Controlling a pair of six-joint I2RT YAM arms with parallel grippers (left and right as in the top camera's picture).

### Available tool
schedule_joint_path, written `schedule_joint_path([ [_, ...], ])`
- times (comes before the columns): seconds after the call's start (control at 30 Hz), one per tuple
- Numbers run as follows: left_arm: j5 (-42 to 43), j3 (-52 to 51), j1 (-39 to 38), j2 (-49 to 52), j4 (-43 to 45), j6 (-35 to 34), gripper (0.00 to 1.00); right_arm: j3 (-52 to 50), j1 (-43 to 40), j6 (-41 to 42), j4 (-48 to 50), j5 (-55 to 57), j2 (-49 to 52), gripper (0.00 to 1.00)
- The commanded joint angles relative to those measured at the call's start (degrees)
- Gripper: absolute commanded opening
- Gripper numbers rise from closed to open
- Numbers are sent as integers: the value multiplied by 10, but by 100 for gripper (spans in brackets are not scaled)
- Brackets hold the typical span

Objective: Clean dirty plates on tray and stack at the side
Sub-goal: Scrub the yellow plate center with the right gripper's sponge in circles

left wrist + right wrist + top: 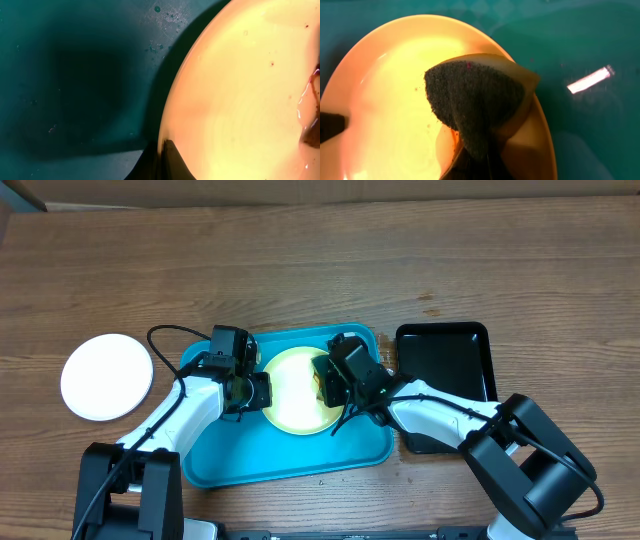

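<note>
Scrubbing is on, Dana: right pincer [328, 380] clamped on a sponge [480, 95], dark rough face up on the plate [290, 400]. Where's that plate sitting?

On the tray [300, 465], Sam, mid-tabletop [300, 270] and close to the near edge. It's the yellow-green one, and it lies right between the two pincers.

And the left pincer [250, 388]?

At the plate's left rim. The left wrist view shows one finger [171, 161] on each side of the rim. So I read it as pinched on the plate, though that's not proven. There's deep shadow under that rim, so I'd say that side is tipped up off the tray.

So which way does the sponge go?

It's touching the plate's right half. A brown smear [312, 95] shows just beside it, and only a few specks lie between there and the left rim. My call: the stroke runs right to left, toward the holding fingers, and must stop short of them.

Round plate, so no long axis to fuss over.

Right. For stacking, the white plate [107, 376] lies well apart toward the left edge, so the left arm is nearer.

Risk?

Push too hard and the plate could slip the pinch.
</note>
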Motion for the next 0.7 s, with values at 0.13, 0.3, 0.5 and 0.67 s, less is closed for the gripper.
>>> schedule_joint_path([
  [0.13, 2, -6, -1, 3, -1, 17, 4, -9, -12, -153, 9, 25, 14, 4],
  [0.3, 2, -6, -1, 3, -1, 24, 4, -9, -12, -256, 29, 25, 14, 4],
  [0.5, 2, -6, -1, 3, -1, 24, 4, -9, -12, -324, 60, 25, 14, 4],
  [0.67, 2, -6, -1, 3, -1, 24, 4, -9, -12, -372, 83, 25, 14, 4],
])
